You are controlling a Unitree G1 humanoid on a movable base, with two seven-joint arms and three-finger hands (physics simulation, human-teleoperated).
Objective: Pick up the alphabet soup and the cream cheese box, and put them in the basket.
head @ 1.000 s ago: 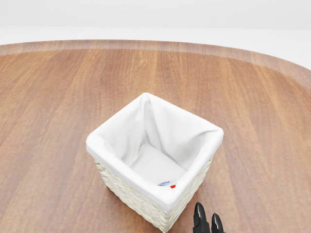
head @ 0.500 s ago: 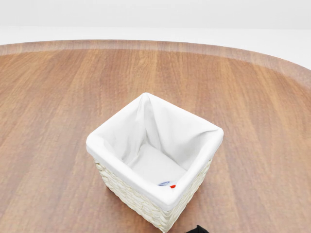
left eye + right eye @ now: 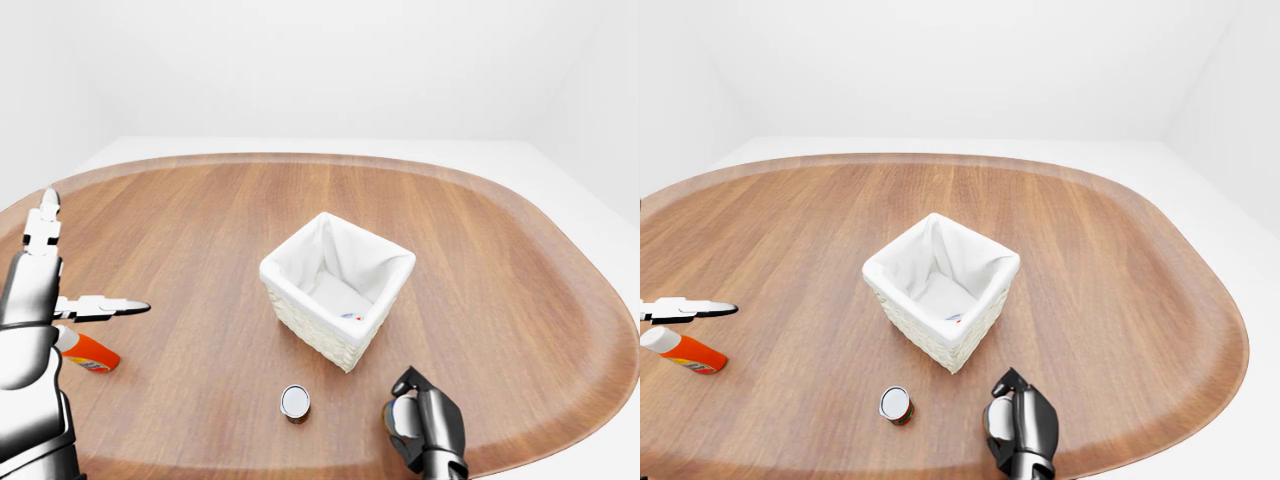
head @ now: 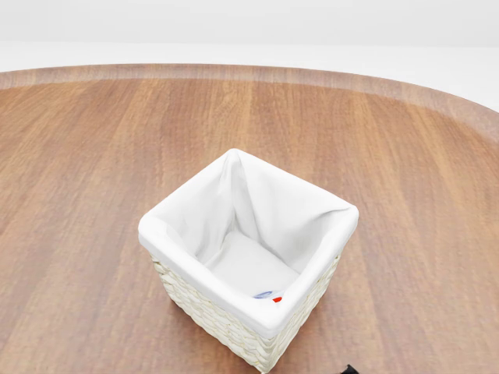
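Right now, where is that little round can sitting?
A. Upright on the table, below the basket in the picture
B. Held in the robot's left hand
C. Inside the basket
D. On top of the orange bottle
A: in the left-eye view the can stands on the wooden table, apart from and below the basket, with neither hand touching it.
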